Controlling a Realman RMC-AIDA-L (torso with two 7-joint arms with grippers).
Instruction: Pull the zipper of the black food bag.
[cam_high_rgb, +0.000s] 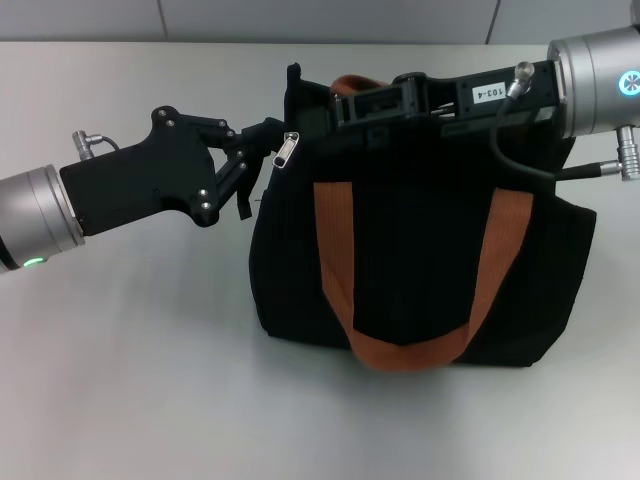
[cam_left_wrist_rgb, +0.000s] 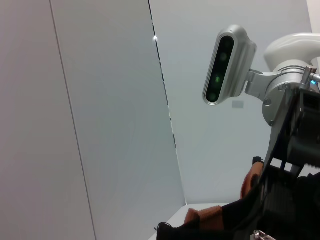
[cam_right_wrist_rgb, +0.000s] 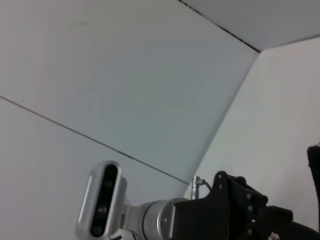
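Head view shows a large boxy black fabric food bag (cam_high_rgb: 420, 260) with orange-brown webbing strap handles (cam_high_rgb: 400, 270) standing upright on a pale grey table (cam_high_rgb: 130, 380), in the middle and slightly to the robot's right. A small silver metal zipper pull tab (cam_high_rgb: 287, 151) sits at the bag's top edge, at the corner nearest the robot's left side, tilted slightly. The left gripper (cam_high_rgb: 262, 160), a black two-fingered claw on a silver arm, reaches in from the left at the level of the bag's top; its fingers are closed, and the tips lie just beside the tab, most likely clamped on the bag's edge. The right gripper (cam_high_rgb: 315, 95) stretches across the top of the bag from the right, its black body lying along the zip line and its tip at the far upper corner of the bag; whether its fingers are open or closed cannot be told. To do this step well, the right fingers should probably close squarely on the tab, then draw it along the zip line while the left arm steadies the bag.
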